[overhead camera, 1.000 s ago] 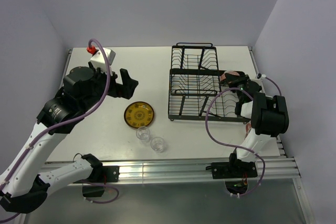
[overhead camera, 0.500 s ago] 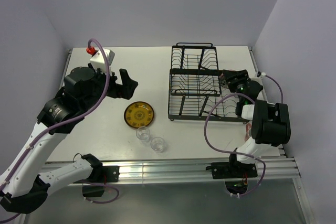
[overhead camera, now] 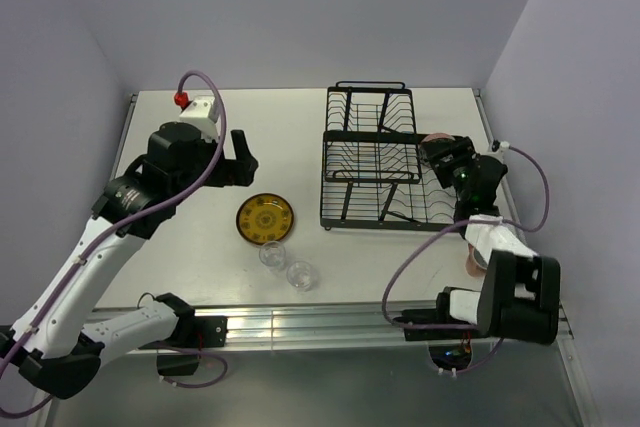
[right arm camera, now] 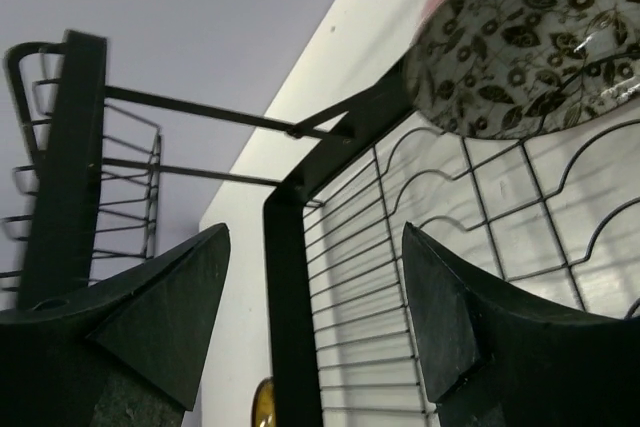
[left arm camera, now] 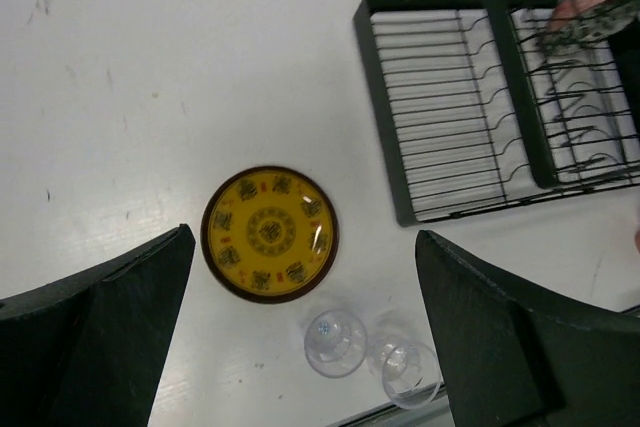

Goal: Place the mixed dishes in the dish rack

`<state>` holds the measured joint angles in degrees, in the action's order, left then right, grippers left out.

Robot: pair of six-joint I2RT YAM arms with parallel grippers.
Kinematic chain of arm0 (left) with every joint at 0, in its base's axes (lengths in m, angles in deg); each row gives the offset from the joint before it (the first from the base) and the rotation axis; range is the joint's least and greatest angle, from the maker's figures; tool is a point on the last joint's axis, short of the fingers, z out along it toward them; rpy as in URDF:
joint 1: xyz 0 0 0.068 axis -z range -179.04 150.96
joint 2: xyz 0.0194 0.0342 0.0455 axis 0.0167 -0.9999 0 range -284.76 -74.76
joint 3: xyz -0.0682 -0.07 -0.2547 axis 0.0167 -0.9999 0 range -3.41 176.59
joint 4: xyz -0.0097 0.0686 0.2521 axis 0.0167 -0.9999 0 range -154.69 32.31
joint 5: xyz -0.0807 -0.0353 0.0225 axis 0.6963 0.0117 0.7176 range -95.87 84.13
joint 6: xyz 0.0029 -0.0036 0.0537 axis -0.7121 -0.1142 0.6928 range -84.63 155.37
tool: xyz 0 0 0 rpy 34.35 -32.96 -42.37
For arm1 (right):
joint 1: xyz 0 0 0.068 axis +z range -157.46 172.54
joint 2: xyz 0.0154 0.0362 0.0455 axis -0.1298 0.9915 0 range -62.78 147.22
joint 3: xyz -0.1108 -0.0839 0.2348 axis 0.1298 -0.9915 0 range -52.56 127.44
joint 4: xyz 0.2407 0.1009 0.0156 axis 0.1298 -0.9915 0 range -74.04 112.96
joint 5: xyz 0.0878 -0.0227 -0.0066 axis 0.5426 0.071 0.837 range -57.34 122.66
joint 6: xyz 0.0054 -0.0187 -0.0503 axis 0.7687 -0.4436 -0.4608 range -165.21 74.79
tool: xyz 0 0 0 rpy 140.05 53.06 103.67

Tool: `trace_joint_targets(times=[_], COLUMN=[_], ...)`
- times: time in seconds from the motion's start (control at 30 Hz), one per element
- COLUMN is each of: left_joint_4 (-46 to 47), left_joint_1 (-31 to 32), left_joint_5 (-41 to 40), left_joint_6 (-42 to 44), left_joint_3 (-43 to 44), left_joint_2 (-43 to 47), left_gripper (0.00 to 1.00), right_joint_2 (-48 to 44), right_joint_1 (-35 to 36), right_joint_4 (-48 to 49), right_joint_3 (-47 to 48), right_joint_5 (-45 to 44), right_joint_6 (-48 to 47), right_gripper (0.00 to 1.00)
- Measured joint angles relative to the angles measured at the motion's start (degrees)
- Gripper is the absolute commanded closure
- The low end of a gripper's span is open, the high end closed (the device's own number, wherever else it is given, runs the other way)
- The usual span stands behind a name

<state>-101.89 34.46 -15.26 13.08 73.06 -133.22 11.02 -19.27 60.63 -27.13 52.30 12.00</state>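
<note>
Your patterned bowl (right arm camera: 520, 37) leans in the dish rack (overhead camera: 370, 162) toward the table's (overhead camera: 170, 277) right edge. The plate (overhead camera: 265, 218) lies mid-table, with the tumblers (overhead camera: 271, 254) just beside it, toward the near edge. Left end effector (left arm camera: 305, 247) and right end effector (right arm camera: 315, 237) are both spread, holding nothing.

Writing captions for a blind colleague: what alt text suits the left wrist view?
A yellow plate lies flat on a white table, seen from above between the dark fingers of the open left hand. Two clear glasses stand below it, and a black wire dish rack at upper right holds a patterned bowl.
</note>
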Motion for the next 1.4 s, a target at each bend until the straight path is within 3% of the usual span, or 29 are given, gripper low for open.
trace_joint_targets(times=[0.27, 0.6, 1.07, 1.27, 1.4], left_joint_4=[-3.45, -4.22, 3.3, 11.19, 16.35], left_joint_1=[-8.44, -13.27, -17.7, -17.99, -18.05], left_joint_5=[-0.59, 5.14, 13.94, 14.34, 16.26], left_joint_6=[-5.6, -14.73, -26.08, -29.99, -31.63], left_joint_3=[-4.35, -8.2, -25.2, -34.82, -38.53], left_joint_2=[-4.35, -9.94, -14.05, -9.62, -12.96], left_gripper=[0.01, 0.02, 0.14, 0.22, 0.22], right_joint_2=[-14.08, -33.88, -38.47, -40.22, -41.81], right_joint_1=[7.3, 8.83, 8.83, 9.09, 10.05], right_joint_4=[-42.05, -72.57, -89.85, -92.39, -93.02], right_joint_3=[22.86, 29.83, 40.98, 41.35, 41.72], right_joint_5=[-4.17, 3.54, 5.95, 8.87, 9.9], right_joint_6=[-8.17, -13.9, -20.81, -22.45, -22.97], right_gripper=[0.22, 0.23, 0.23, 0.23, 0.23])
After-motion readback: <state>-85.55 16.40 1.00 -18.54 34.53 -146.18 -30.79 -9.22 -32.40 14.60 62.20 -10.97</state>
